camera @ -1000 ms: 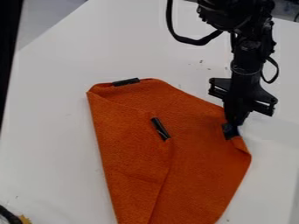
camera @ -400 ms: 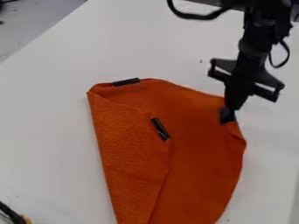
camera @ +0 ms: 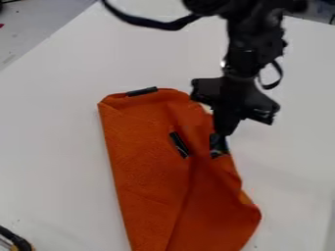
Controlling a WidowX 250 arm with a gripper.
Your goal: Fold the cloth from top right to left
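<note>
Orange cloth [camera: 144, 181]: matte, layered, softly creased | dark strips [camera: 179, 144]: narrow, oblong | cloth's right edge is pinched in closed gripper [camera: 220, 138]

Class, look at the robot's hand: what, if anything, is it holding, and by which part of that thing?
The orange cloth, held by the upper part of its right-hand edge, at the tip of the hand.

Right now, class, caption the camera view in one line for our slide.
Black gripper pinching the edge of a partly folded orange cloth on a white table.
</note>
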